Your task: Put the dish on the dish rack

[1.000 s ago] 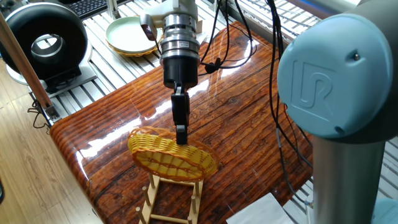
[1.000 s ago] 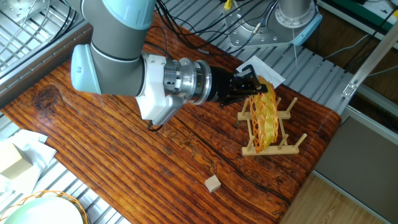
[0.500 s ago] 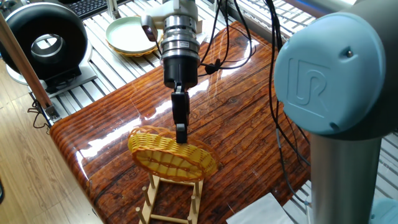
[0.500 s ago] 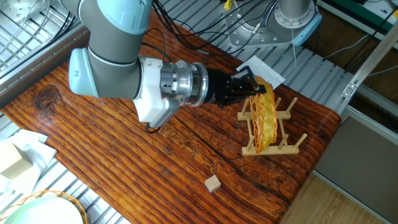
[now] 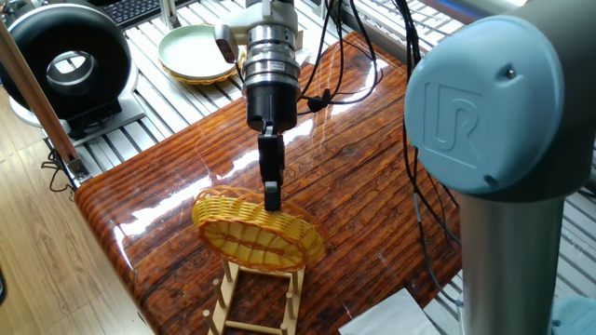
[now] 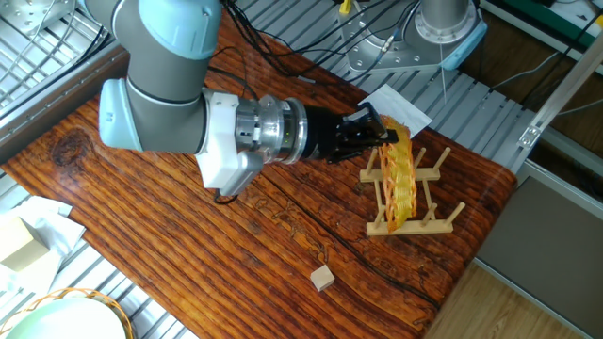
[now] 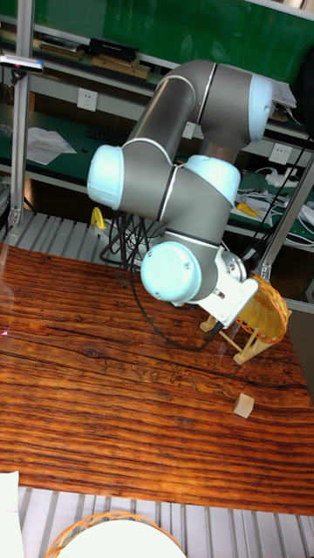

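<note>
Jaws look clamped on the top rim of the dish; the gripper has its fingers stacked almost in line in one fixed view, so the pinch itself isn't directly visible, but the tips sit right at the rim.

Dish stands on edge between the pegs of the dish rack, clear in the other fixed view. From the tall fixed view the rack carries it near the far end of the worktop, dish leaning slightly. Can't tell if the lower rim is fully seated on the rails.

Risks, my read:
- Open-weave rim could snag a fingertip on release, and the retreat would drag dish and rack along. Rack looks light and not fixed down.
- If the dish isn't bottomed out, letting go may let it drop or roll between the pegs and tip out.
- Rack is close to the worktop edge; any sideways pull could push it off.

Small wooden cube is well apart and not in the way.
</note>
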You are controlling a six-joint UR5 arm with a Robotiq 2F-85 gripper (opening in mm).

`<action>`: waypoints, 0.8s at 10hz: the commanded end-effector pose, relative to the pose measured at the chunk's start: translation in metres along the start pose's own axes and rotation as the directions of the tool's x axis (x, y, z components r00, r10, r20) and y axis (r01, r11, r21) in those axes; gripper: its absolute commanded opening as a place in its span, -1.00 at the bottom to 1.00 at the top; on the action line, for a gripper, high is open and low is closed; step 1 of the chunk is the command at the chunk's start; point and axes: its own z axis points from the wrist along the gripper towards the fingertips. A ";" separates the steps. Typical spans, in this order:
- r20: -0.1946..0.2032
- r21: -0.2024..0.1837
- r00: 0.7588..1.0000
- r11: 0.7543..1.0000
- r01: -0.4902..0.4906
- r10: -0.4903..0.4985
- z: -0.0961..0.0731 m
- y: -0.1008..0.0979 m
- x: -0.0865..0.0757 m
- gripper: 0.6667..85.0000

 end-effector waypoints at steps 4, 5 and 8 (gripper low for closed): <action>0.004 -0.007 1.000 1.000 0.008 -0.008 -0.009 -0.008 0.004 -0.99; 0.000 -0.007 1.000 1.000 0.009 -0.009 -0.011 -0.008 0.005 -0.99; -0.002 -0.005 1.000 1.000 0.002 -0.003 -0.011 -0.010 0.006 -0.99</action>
